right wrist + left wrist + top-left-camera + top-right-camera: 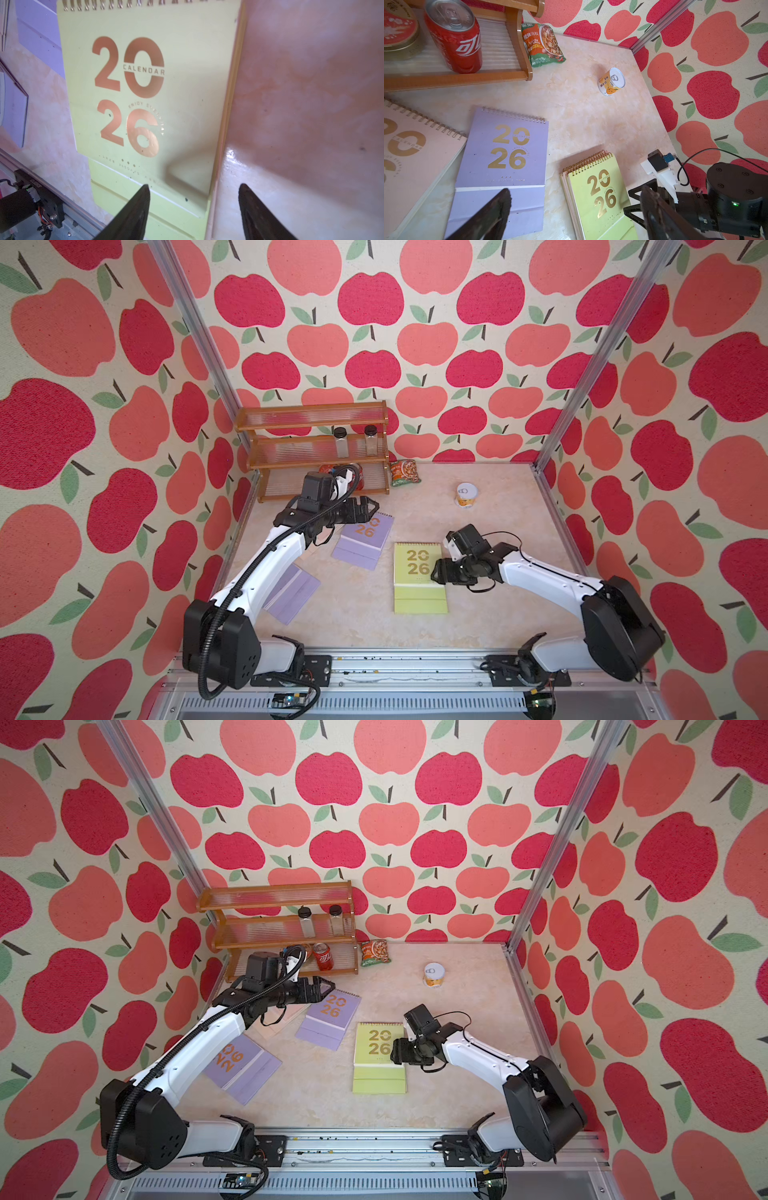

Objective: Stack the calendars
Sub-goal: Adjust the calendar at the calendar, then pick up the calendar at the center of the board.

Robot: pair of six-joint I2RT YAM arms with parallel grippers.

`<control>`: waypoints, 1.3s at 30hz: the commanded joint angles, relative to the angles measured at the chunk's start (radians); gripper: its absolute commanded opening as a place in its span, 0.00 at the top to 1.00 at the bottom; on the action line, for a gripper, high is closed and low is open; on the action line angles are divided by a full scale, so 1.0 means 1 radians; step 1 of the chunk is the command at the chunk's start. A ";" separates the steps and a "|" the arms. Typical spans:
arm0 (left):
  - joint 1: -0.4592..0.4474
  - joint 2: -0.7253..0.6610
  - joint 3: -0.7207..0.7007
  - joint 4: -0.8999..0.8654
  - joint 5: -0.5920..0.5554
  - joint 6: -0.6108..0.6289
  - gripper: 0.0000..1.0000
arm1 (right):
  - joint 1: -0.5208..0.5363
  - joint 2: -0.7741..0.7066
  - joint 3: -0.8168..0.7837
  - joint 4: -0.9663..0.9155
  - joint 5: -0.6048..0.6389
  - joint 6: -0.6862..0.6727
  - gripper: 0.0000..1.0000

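Note:
A yellow-green calendar (417,572) (378,1052) (149,93) lies mid-table on top of another one, whose edge and spiral show beneath it. A lilac calendar (365,537) (330,1017) (504,149) lies to its far left. A second lilac calendar (241,1065) sits nearer the front, partly under my left arm. A pink calendar (415,155) is mostly hidden under that arm. My left gripper (372,506) (576,199) hovers open above the far lilac calendar's top corner. My right gripper (436,572) (194,187) is open and holds nothing. It straddles the yellow-green calendar's right edge.
A wooden shelf rack (316,448) stands at the back left with two jars, a red can (323,957) and a tin (398,31). A green snack packet (404,472) leans by the rack. A small can (466,494) stands at the back right.

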 commanded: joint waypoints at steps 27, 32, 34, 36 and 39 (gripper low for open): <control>0.122 0.414 0.138 -0.162 -0.092 0.031 0.08 | -0.090 0.519 0.698 0.019 -0.069 -0.129 0.24; 0.126 0.516 0.207 -0.178 -0.132 0.027 0.08 | -0.085 0.610 0.777 0.020 -0.097 -0.117 0.24; 0.126 0.549 0.229 -0.182 -0.150 0.029 0.09 | -0.084 0.638 0.803 0.021 -0.110 -0.109 0.24; 0.127 0.579 0.251 -0.195 -0.161 0.031 0.09 | -0.082 0.663 0.825 0.018 -0.122 -0.105 0.24; 0.125 0.610 0.265 -0.200 -0.157 0.032 0.09 | -0.075 0.693 0.856 0.008 -0.134 -0.102 0.25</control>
